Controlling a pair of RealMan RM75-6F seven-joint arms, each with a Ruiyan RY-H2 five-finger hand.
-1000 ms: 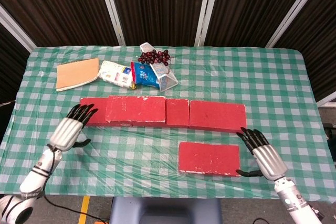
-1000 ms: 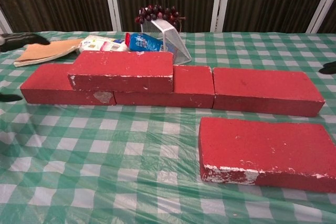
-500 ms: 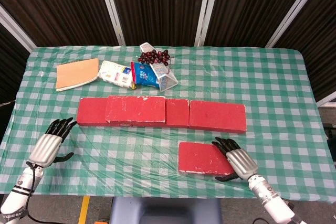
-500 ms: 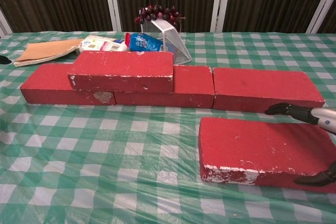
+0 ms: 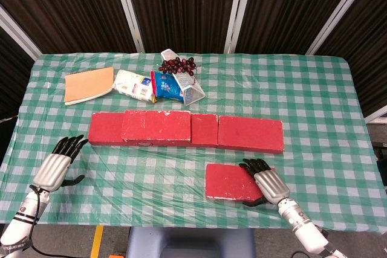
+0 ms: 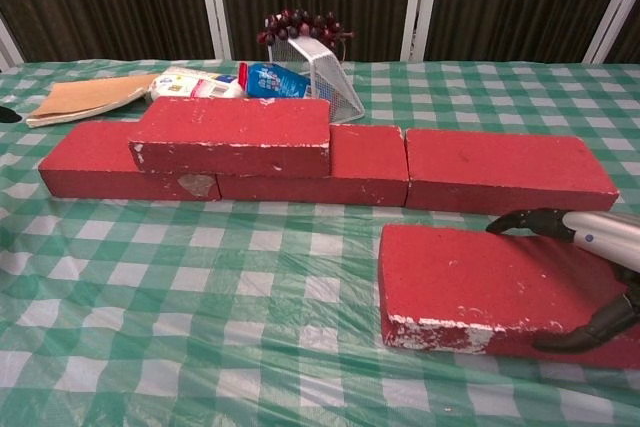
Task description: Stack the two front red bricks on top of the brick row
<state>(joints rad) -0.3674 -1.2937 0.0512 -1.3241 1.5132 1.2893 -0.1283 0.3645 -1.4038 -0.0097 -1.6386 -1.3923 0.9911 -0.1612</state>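
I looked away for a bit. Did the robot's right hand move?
Yes. The right hand slid toward the robot's left, from beside the front brick to over its right end.

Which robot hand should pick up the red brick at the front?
The right hand: it already rests over the front brick. The left hand sits open at the table's far left.
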